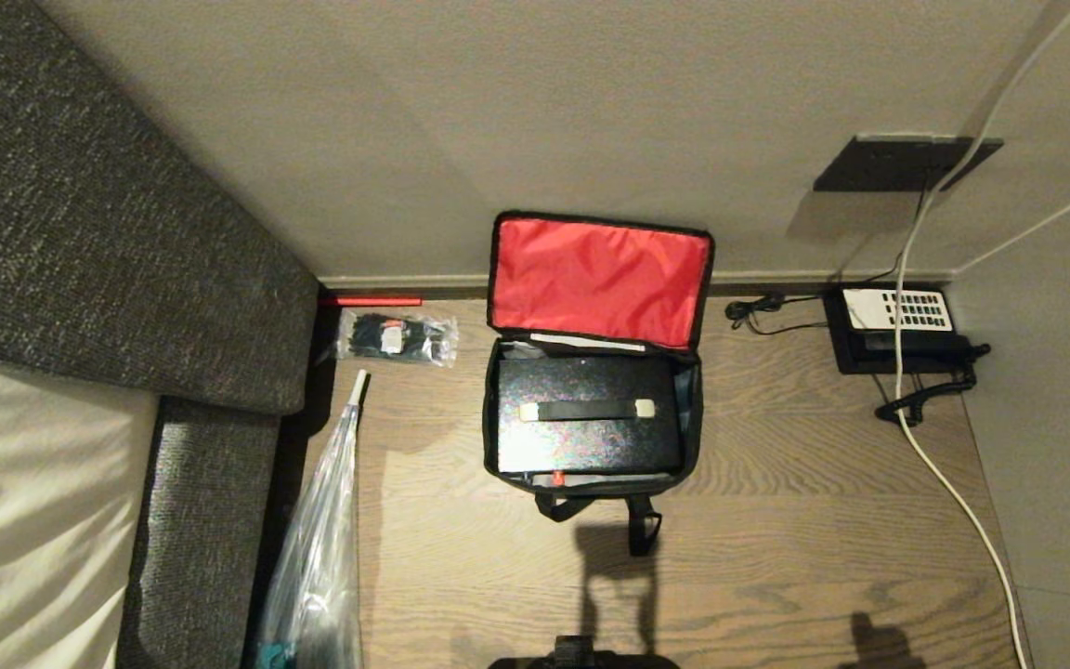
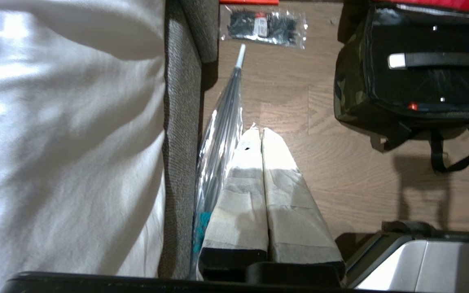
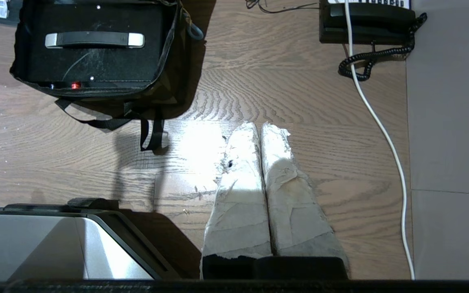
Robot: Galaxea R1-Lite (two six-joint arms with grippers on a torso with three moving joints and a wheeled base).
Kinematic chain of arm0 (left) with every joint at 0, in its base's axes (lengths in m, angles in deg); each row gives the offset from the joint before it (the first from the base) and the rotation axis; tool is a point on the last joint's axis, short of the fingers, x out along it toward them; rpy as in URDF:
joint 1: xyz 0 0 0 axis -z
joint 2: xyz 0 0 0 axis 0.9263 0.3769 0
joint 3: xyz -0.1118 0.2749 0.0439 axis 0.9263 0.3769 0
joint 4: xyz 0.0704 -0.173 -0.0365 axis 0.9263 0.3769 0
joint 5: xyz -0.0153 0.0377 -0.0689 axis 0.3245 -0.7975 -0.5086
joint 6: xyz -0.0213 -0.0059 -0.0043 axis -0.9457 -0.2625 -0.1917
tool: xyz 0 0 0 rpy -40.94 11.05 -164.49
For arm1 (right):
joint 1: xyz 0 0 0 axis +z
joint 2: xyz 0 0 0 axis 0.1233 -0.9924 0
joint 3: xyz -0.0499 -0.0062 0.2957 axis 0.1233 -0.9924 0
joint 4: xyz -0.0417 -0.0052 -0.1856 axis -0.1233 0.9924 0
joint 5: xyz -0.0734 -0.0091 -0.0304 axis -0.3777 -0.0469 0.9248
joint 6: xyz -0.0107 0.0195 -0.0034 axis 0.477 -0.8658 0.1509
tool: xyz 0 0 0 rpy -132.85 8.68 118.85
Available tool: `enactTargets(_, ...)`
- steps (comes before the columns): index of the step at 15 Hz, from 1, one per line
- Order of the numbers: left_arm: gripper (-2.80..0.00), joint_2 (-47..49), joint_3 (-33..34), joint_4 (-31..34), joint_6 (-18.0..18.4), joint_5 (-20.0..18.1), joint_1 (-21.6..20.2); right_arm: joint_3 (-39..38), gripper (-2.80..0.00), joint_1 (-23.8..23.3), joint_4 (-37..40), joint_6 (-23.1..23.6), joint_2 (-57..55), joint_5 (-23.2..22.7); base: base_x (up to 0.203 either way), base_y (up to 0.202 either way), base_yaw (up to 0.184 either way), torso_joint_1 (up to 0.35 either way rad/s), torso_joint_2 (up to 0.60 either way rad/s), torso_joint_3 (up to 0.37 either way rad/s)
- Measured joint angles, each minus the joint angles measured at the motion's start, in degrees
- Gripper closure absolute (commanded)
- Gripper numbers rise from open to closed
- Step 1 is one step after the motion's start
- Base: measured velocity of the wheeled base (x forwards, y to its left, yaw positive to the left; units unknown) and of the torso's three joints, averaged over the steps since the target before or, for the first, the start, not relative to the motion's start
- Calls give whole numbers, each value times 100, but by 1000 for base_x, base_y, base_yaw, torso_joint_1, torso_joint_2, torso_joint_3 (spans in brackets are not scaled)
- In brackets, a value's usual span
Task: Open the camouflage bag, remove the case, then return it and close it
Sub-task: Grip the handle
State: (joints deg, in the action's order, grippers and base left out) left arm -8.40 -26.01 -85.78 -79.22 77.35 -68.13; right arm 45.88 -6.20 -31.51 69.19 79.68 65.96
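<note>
Viewing the camouflage bag [image 1: 684,409]: lid raised, the case [image 1: 588,427] seated inside. I see left gripper [image 2: 259,131] and right gripper [image 3: 257,127] pressed together, empty, above floor [image 1: 776,520].

Warm, dim indoor light. Floor [image 1: 776,520] carries the robot's shadows along its near edge. Hard glare patch on floor beside right gripper [image 3: 261,128]; bed sheet [image 2: 55,122] overexposed. Case [image 1: 588,423] top looks speckled. Focus sharp overall.
</note>
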Motion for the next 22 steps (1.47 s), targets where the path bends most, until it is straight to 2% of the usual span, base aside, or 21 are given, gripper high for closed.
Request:
enactTargets(5,0,0,0,45,178,-29,6,0,0,-5,0,4,-1,0,-108,99,5,0,3,5)
enactTargets(16,0,0,0,-12,152,-16,0,0,0,0,0,2,-5,0,0,0,0,0,0,0)
enactTargets(20,0,0,0,-14,145,-15,2,6,0,0,27,494,-7,-59,0,0,0,0,0,0)
enactTargets(22,0,0,0,-9,148,-15,2,5,0,0,-5,300,-5,-4,0,0,0,0,0,0)
